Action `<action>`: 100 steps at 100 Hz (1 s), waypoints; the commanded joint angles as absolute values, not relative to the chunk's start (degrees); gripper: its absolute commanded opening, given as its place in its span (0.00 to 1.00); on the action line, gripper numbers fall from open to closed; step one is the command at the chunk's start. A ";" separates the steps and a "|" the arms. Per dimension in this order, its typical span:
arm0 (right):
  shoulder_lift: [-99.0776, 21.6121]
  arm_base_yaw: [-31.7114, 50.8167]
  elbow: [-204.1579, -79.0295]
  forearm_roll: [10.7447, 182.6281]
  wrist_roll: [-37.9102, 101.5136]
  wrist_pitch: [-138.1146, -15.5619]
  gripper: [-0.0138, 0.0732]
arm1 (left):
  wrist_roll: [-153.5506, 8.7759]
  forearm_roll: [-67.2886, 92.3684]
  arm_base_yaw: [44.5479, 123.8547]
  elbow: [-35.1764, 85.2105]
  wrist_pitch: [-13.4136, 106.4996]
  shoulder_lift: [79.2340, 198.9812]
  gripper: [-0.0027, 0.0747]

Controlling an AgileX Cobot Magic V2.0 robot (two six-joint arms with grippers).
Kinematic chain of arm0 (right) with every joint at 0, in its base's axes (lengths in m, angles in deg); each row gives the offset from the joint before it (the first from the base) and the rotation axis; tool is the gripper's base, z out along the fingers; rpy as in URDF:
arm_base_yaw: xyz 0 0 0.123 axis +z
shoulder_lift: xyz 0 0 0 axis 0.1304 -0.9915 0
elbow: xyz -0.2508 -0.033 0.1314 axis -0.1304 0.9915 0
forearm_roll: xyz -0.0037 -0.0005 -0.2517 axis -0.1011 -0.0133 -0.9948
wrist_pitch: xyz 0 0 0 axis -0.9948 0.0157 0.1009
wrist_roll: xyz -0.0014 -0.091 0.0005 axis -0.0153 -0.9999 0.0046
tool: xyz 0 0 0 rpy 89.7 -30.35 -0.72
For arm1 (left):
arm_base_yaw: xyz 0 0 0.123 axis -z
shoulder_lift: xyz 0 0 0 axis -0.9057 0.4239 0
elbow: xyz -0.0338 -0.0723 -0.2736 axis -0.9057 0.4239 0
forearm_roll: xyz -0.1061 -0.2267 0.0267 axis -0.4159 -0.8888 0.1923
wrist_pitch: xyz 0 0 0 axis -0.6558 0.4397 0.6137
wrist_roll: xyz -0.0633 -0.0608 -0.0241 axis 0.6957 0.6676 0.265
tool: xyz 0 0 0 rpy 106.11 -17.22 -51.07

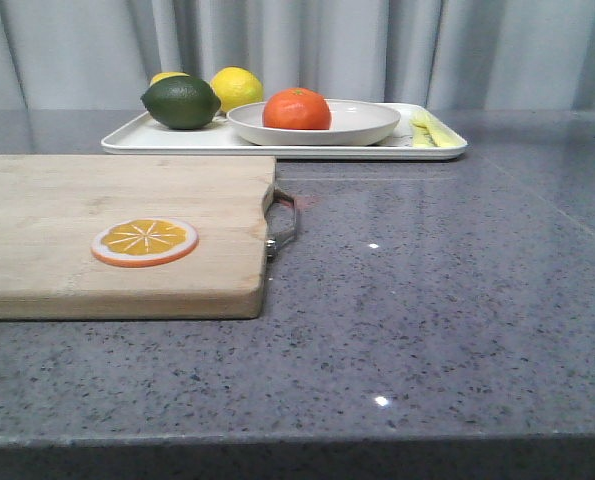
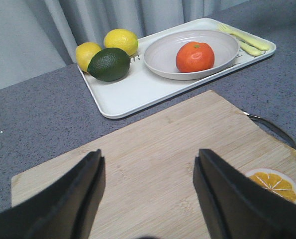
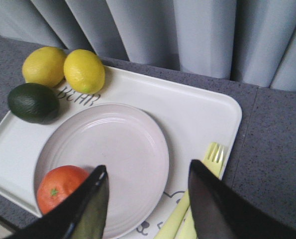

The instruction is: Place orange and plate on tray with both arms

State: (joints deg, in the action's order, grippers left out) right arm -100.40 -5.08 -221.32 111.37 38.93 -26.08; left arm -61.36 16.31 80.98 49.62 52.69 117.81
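Note:
The orange (image 1: 296,109) lies in the off-white plate (image 1: 367,128), which stands on the white tray (image 1: 177,142) at the back of the table. All three also show in the left wrist view, the orange (image 2: 195,56), the plate (image 2: 160,55) and the tray (image 2: 133,92), and in the right wrist view, the orange (image 3: 58,191), the plate (image 3: 118,149) and the tray (image 3: 202,114). My left gripper (image 2: 148,172) is open and empty above the cutting board. My right gripper (image 3: 148,186) is open and empty above the plate's edge. Neither gripper shows in the front view.
Two lemons (image 1: 237,87) and a dark green avocado (image 1: 181,102) lie on the tray's left part. A yellow-green fork (image 1: 429,128) lies on its right end. A wooden cutting board (image 1: 77,200) with an orange slice disc (image 1: 144,241) lies front left.

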 commanded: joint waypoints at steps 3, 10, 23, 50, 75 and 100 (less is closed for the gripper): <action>-94.49 -5.21 -222.20 113.40 37.39 -27.50 0.59 | -61.45 15.24 80.88 48.03 48.99 117.77 0.53; -92.80 -5.21 -220.67 113.45 36.55 -27.59 0.59 | -61.45 15.24 80.88 48.03 48.88 117.77 0.53; -88.37 -5.21 -215.53 113.33 33.96 -27.57 0.58 | -61.45 15.24 80.88 48.03 48.62 117.77 0.53; -74.27 -5.21 -199.53 103.47 31.24 -30.81 0.51 | -61.45 15.24 80.88 48.03 48.42 117.77 0.53; -55.95 -5.21 -177.70 101.19 29.94 -41.49 0.51 | -61.45 15.24 80.88 48.03 48.42 117.77 0.53; -36.78 -5.21 -150.57 100.79 29.93 -54.53 0.51 | -60.95 15.09 80.88 48.03 47.67 117.67 0.53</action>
State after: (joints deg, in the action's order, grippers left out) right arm -43.73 -5.08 -156.88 100.71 30.63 -46.69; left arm -61.36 16.31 80.98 49.62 52.17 117.81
